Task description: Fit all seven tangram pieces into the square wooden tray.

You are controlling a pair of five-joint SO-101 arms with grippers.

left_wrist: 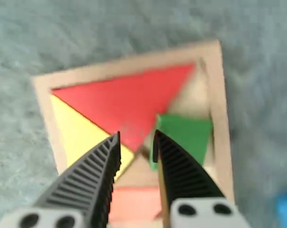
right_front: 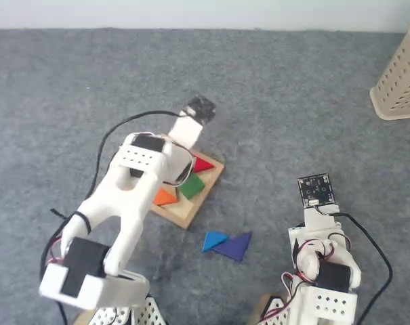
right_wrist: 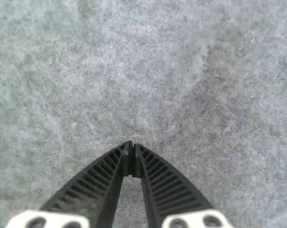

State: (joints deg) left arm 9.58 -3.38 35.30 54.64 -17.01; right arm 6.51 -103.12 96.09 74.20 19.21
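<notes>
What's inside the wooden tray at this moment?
Inside the tray: a red triangle, a yellow triangle, a green piece and an orange piece, with bare wood between. The left gripper hangs open above, covering part of the yellow and orange pieces.

Our grey, carpet-like bench [right_front: 293, 101] and what rests on it.
We see the square wooden tray [right_front: 203, 198] lying cornerwise near the middle. A blue triangle [right_front: 213, 240] and a purple piece [right_front: 234, 246] lie touching each other on the bench just beside the tray. A beige slotted basket [right_front: 401, 74] stands well apart at a far corner.
</notes>
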